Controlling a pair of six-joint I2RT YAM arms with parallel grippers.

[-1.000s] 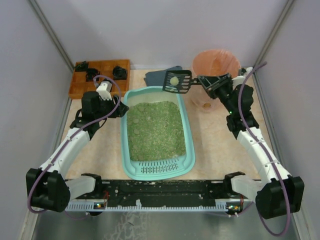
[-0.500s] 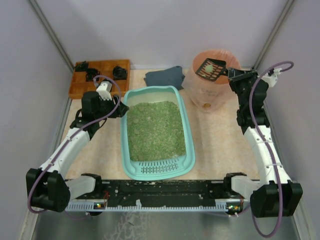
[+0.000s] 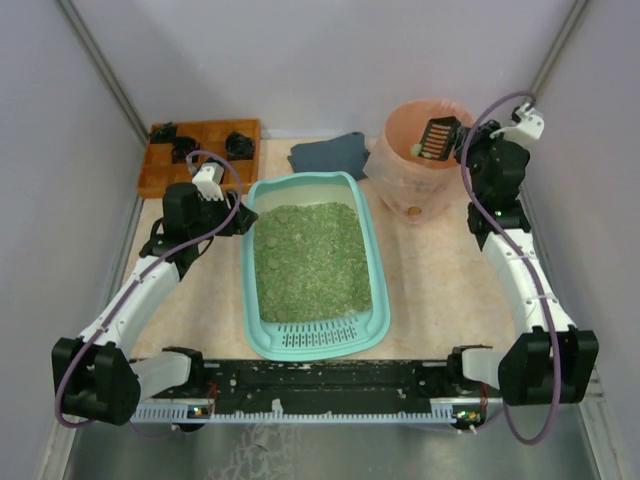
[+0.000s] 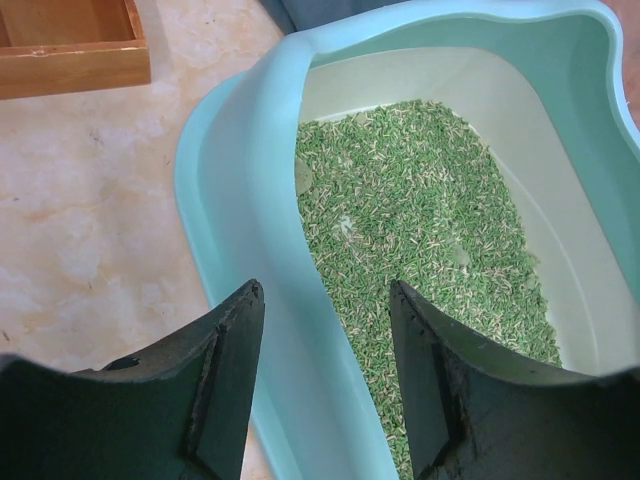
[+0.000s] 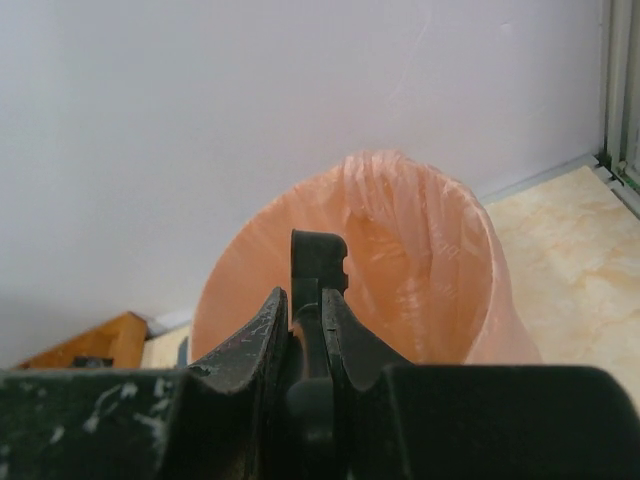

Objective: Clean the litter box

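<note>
The light teal litter box point(image 3: 246, 290) with green litter lies in the middle of the table, its slotted grille at the near end. My left gripper point(image 3: 238, 215) straddles its far left rim point(image 4: 270, 200), one finger outside and one over the litter, jaws part open and holding nothing. My right gripper point(image 3: 468, 150) is shut on the handle of a black slotted scoop point(image 3: 437, 138), which is tipped on edge over the pink-bagged bin point(image 3: 400, 180). A small green clump point(image 3: 415, 150) sits just below the scoop. In the right wrist view the scoop handle point(image 5: 318, 255) sticks up between the fingertips point(image 5: 305, 296).
A brown wooden tray point(image 3: 200, 150) with black pieces stands at the far left. A dark grey mat point(image 3: 328, 155) lies behind the litter box. Grey walls close both sides and the back. A black rail point(image 3: 320, 378) runs along the near edge.
My right arm carried the scoop from the litter box's far end to above the bin and rolled it onto its edge. The left arm and litter box stayed still.
</note>
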